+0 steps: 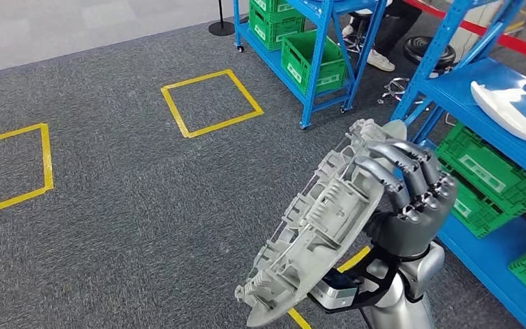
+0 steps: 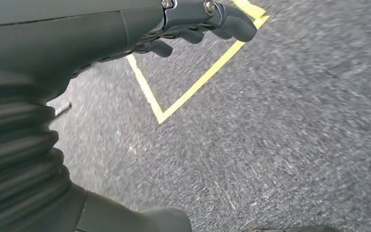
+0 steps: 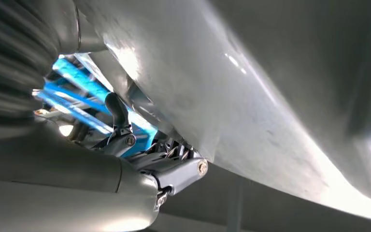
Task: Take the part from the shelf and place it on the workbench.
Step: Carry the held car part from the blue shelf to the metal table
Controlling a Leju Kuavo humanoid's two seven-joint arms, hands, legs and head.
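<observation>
Our right hand is nearest to us and holds the part, a long grey ribbed piece, tilted upright above the carpet; the fingers curl over its upper edge. Behind it stands a blue shelf with green crates and a white piece on top. Our left hand hangs over the carpet near yellow tape, fingers curled, holding nothing. Someone's shoes show beyond another shelf.

I am finding nothing readable: the white labels on the green crates at the upper right are showing too small to read.
</observation>
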